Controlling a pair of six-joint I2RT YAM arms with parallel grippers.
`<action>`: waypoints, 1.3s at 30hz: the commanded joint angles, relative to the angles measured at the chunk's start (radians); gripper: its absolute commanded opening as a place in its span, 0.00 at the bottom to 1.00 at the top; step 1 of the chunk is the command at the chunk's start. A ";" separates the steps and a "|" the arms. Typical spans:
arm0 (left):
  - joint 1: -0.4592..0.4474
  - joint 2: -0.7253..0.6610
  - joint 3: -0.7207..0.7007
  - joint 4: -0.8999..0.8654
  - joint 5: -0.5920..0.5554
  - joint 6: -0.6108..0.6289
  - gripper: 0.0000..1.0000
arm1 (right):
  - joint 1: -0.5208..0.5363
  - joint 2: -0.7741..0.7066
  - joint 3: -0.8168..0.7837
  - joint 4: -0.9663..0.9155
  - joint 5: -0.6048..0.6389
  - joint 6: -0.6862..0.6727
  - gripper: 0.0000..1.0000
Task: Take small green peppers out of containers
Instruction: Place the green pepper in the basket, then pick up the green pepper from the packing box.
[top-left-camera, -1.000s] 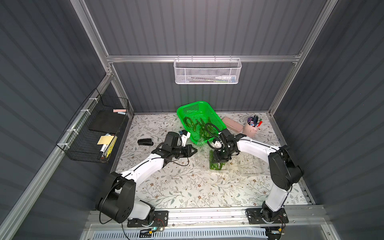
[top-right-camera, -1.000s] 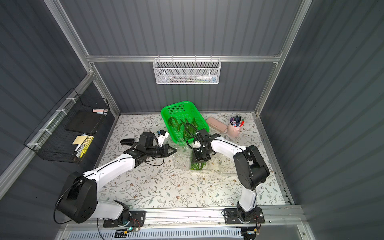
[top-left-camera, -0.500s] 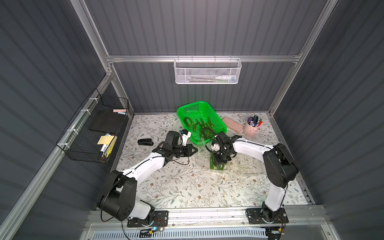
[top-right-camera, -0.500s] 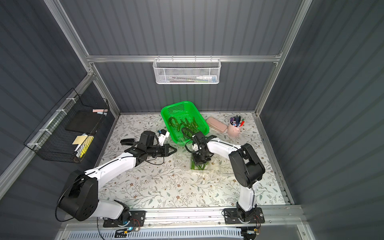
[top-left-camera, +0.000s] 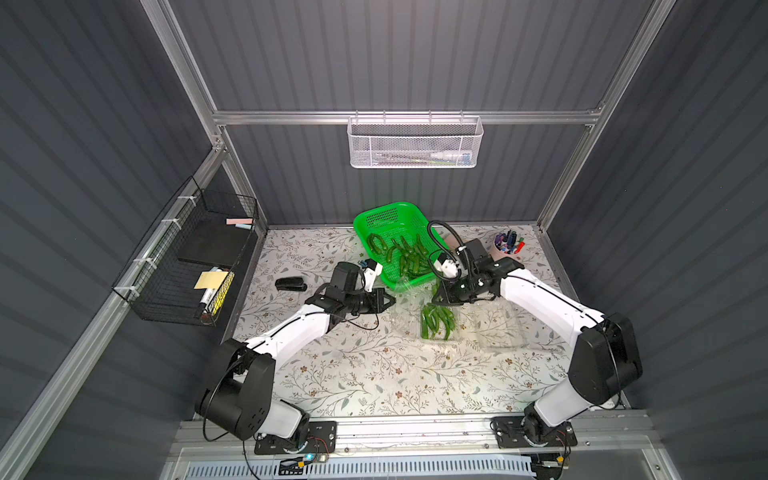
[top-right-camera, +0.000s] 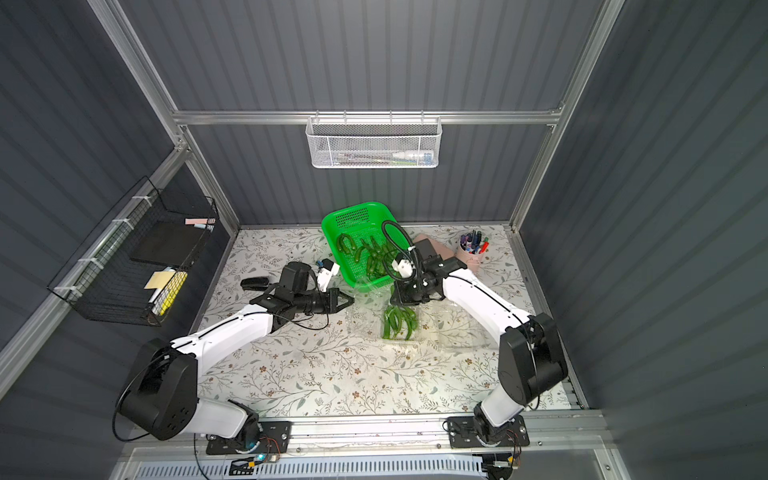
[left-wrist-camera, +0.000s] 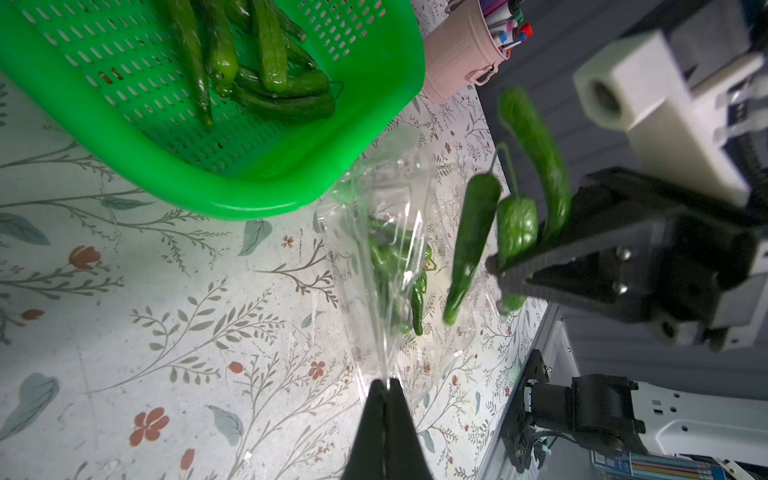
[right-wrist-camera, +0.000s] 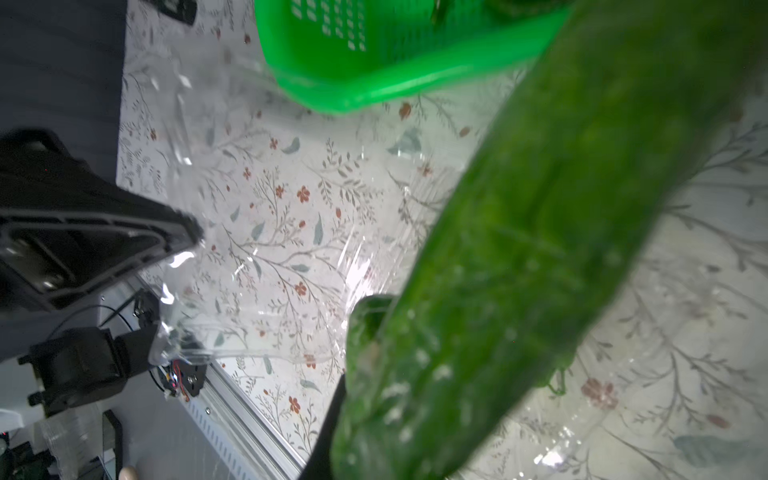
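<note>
— Where are the small green peppers (top-left-camera: 437, 322)?
— Heaped in the open clear container (top-left-camera: 440, 340) mid-table, just in front of the green basket (top-left-camera: 384, 216), which holds more.
— Any lifted?
— A few lifted peppers (left-wrist-camera: 515, 230) hang above the container, pinched in the right gripper (left-wrist-camera: 500, 266).
— And the left gripper (left-wrist-camera: 384, 384)?
— Jaws pressed together on the container's raised clear lid (left-wrist-camera: 374, 332).
</note>
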 joint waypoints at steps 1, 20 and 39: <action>0.009 0.005 -0.001 0.009 0.015 0.013 0.00 | -0.015 0.088 0.142 0.110 -0.021 -0.011 0.09; 0.009 0.024 0.022 -0.005 0.017 0.022 0.00 | 0.011 0.071 0.085 0.019 0.098 0.068 0.44; 0.009 0.034 0.033 -0.014 0.020 0.028 0.00 | 0.116 0.209 -0.108 -0.013 0.245 0.014 0.36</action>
